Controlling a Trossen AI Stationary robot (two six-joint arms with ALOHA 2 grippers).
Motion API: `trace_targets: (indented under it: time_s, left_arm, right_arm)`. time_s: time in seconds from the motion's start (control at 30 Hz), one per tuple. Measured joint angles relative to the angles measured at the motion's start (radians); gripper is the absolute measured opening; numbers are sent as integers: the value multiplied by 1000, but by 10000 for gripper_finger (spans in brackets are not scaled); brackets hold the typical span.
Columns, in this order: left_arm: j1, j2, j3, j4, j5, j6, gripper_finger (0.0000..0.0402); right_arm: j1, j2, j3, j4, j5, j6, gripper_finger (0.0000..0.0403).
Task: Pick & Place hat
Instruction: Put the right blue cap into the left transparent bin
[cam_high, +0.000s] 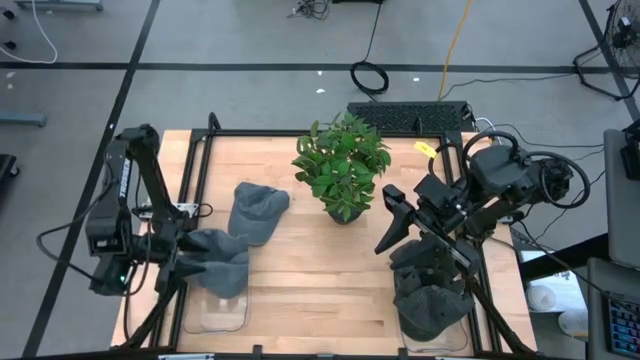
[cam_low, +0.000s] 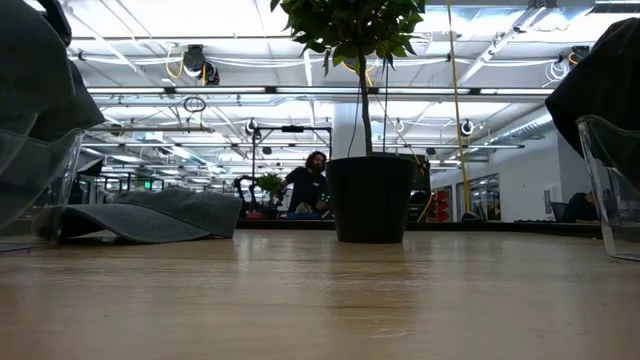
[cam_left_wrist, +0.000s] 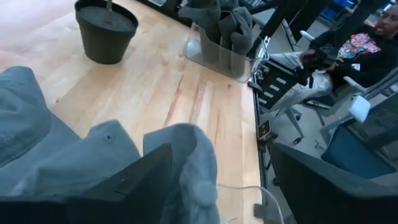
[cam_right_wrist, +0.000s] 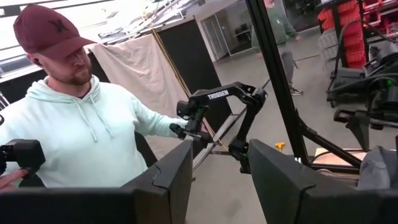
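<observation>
Jaws of the left gripper stand parted around a grey hat over a clear bin on the high view; the right gripper hovers apart beside a potted plant, holding nothing. Another cap lies on the table. Low view: that cap rests flat near the pot. Left wrist view: grey fabric sits between the fingers. Right wrist view: a person in a hoodie stands beyond the open fingers.

A grey hat is seen draped between the spread fingers of the left gripper — more grey fabric lies beside it. Across the table a dark pot and a clear bin of hats are shown; a seated person appears beyond.
</observation>
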Motion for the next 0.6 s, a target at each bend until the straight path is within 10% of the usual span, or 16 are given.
trace_targets:
  time_s: [0.33,0.6]
  left_arm:
    - [161,104,177,214,157,491,236]
    - [241,191,181,178,434,420,172]
  right_arm:
    - [2,0,0,-20,-52,-2,144]
    - [2,0,0,-30,-53,-25,144]
